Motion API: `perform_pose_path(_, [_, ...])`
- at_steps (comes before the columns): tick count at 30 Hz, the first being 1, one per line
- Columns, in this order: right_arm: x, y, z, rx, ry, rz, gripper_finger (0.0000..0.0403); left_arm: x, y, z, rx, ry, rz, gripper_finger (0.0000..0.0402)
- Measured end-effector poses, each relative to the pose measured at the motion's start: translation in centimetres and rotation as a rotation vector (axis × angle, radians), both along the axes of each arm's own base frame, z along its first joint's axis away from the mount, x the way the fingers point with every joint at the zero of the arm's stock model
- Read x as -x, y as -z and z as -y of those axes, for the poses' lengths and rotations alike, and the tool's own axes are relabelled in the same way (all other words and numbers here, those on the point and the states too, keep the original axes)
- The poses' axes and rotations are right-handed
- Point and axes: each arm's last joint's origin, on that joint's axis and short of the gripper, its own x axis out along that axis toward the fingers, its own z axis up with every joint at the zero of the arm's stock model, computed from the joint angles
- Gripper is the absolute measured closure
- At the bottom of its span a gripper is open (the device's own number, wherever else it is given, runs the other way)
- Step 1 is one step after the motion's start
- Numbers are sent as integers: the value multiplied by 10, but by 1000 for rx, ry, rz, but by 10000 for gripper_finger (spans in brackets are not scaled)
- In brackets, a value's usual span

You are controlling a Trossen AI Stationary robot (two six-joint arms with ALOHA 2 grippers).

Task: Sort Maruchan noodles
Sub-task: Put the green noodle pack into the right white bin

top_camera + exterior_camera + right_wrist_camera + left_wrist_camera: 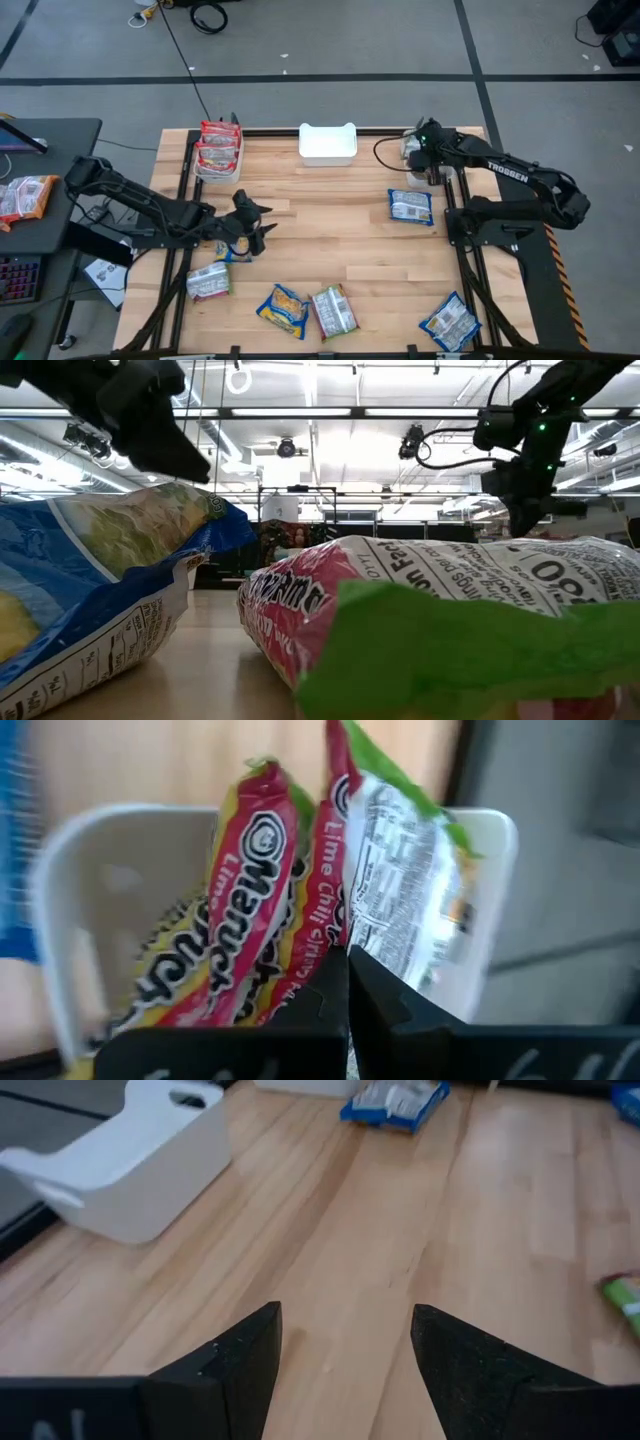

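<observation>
Right gripper [347, 982] pinches lime-chili packet [400, 890] between shut fingertips, over white bin [90, 890].

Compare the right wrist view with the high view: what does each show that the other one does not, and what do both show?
Only the right wrist view shows the lime chili packets standing inside the white bin under the right gripper, whose fingers are together.

Only the high view shows the left gripper open over bare wood, the bin of red packets, the empty middle bin and the loose packets along the table's near edge.

Both show the right gripper at the far right bin.
</observation>
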Motion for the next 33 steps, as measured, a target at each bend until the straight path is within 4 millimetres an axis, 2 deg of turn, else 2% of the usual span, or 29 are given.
perform_pose_path(6, [-1, -8, -9, -234, -40, 140, 402, 0, 0, 1, -13, 27, -4, 175])
perform_pose_path(12, [-3, -25, -17, -441, -46, 274, 402, -2, -1, 1, -17, 44, 7, 175])
perform_pose_path(17, [-2, -36, -25, -643, -126, 402, 402, -2, -1, 1, -11, 40, 11, 175])
perform_pose_path(22, [0, -28, -16, -659, -111, 346, 402, -2, -2, 1, -6, 44, 16, 175])
perform_pose_path(29, [-9, -5, 7, -653, -96, 213, 402, -2, -1, 2, 17, 82, 8, 175])
perform_pose_path(33, [-13, 2, 11, -695, -80, 190, 400, -2, -1, 3, 22, 95, 5, 175])
